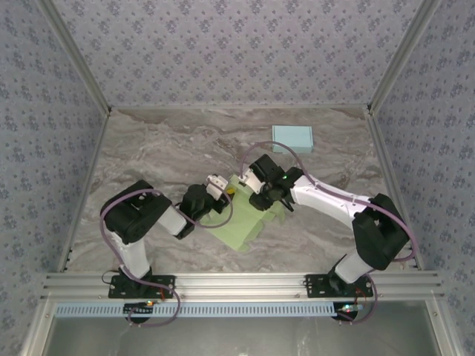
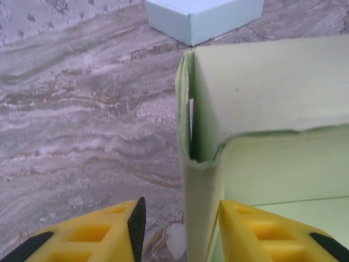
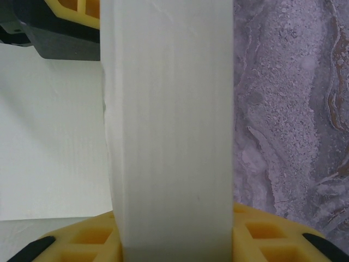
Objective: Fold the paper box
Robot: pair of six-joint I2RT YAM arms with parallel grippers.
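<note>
We have the green box (image 1: pixel 239 222) near-left of the blue box (image 1: pixel 292 138), well apart. Right gripper (image 3: pixel 174 240) pinches its upright flap. Left gripper (image 2: pixel 182 229) straddles a wall, spread, one finger (image 2: pixel 122 229) clear.

Top view: the arms (image 1: pixel 326 199) cover parts of the box's far end and sides; where fingertips meet it is too small to tell. Left wrist: the box wall runs off the right and bottom edges, the blue box (image 2: pixel 204 19) is cut by the top edge, and the left fingers (image 2: pixel 103 237) by the bottom edge. Right wrist: the box strip is blurred, runs off top and bottom, and hides the inner faces of the right fingers (image 3: pixel 262 236).
</note>
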